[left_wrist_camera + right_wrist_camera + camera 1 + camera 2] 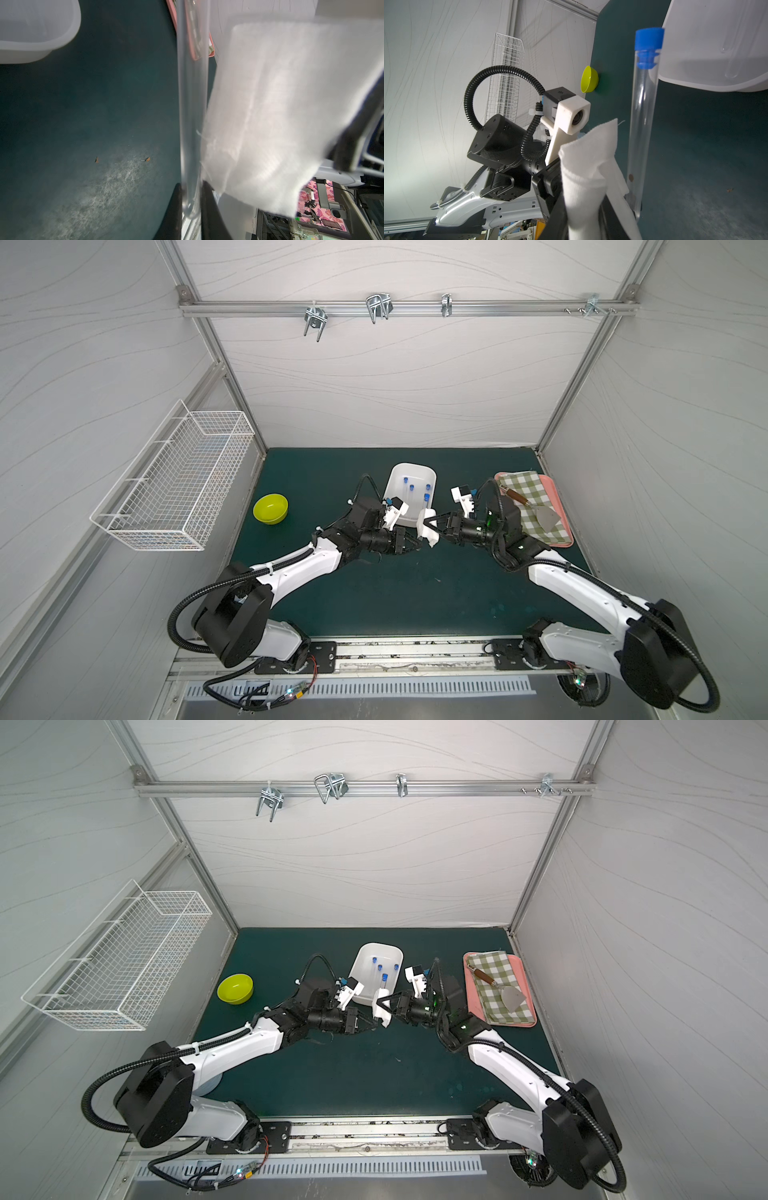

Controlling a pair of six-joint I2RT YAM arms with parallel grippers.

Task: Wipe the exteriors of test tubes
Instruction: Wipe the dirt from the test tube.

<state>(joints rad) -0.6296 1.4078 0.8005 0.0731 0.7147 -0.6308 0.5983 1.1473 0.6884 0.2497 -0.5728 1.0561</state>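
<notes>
In both top views the two arms reach in from the near edge and meet over the green mat, just in front of the white bin (394, 483). The left gripper (418, 540) points across at the right one. It is clamped on the rounded end of one test tube (425, 506), which rises with its blue cap by the bin's near rim. Three more test tubes (380, 967) lie in the bin. The right gripper (433, 526) faces it, closed narrowly on a folded white cloth (432, 540).

In the left wrist view the tube runs away from the black fingers (172, 209) pinching its tip. The cloth hangs just beside it, and I cannot tell whether they touch.

In the right wrist view the cloth is bunched between that gripper's jaws, with a flap near the tube's lower part. The glass is bare up to the cap.

To wipe well, I think the cloth should press against the glass and draw along it toward the cap. The left wrist should turn the tube so every side is covered. Too hard a sideways push could lever the tube out of so short a hold.
</notes>
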